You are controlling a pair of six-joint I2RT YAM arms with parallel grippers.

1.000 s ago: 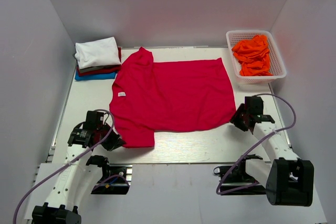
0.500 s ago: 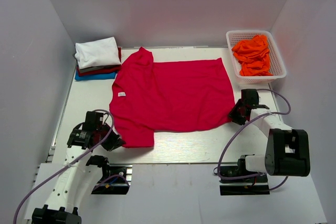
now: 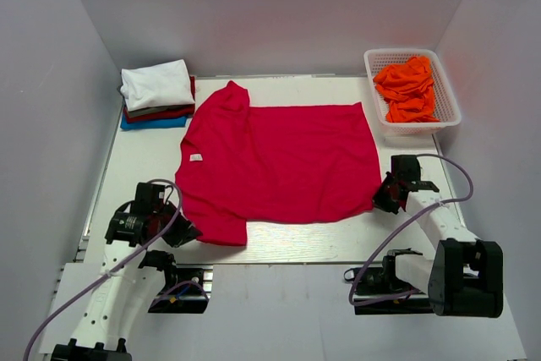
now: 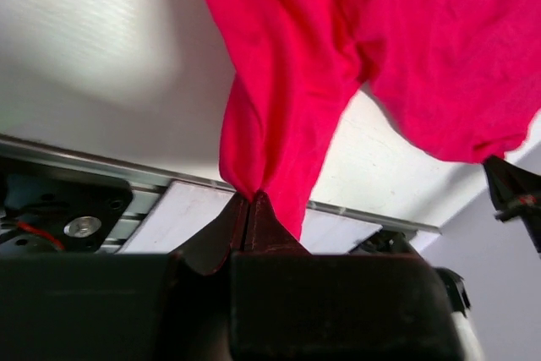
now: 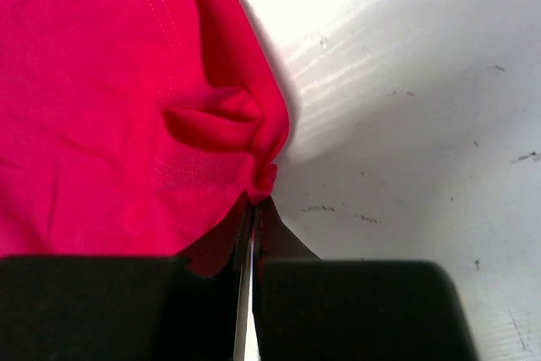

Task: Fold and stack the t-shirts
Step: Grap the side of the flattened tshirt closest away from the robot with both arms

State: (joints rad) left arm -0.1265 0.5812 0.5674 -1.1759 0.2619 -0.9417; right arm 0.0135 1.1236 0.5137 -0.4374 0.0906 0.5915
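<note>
A crimson t-shirt (image 3: 279, 162) lies spread across the middle of the table (image 3: 135, 166), its near sleeve pinched by the left gripper (image 3: 184, 231) and its near hem corner by the right gripper (image 3: 382, 199), with folded shirts (image 3: 156, 95) far left and an orange shirt (image 3: 406, 86) in a basket (image 3: 450, 117) far right.

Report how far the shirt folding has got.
Done: a folded stack sits at the far left. In hand: the red shirt lies spread flat, unfolded, with the left gripper and right gripper each pinched shut on its near edge. Left: fold it, stack it, then handle the orange shirts crumpled in the basket.
</note>
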